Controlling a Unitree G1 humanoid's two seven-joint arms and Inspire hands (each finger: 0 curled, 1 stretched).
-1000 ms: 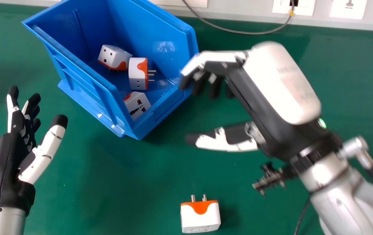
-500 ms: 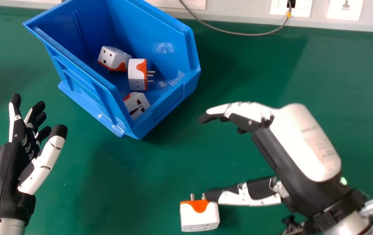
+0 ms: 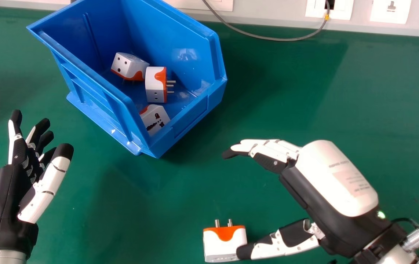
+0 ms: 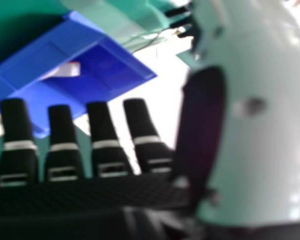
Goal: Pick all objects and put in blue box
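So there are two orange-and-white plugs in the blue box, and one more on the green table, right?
Not quite: the head view shows three orange-and-white plugs in the blue box, not two. One more plug is indeed on the green table.

- My head view is bright, with pale highlights on the right robot hand (image 3: 336,179).
- I see broad, soft shadows over the bench (image 3: 150,227), one spreading to the right of the blue box (image 3: 195,121).
- Glare catches that box's inner wall, and a small glint sits on its base edge.
- The wall strip (image 3: 268,14) looks very bright to me, nearly white at the far right.
- In my right hand view, exposure is harsh: the middle background is blown out, while the right robot hand's fingers (image 4: 107,137) go almost black.
- Everything there looks blurry to me, the thumb (image 4: 260,155) included.
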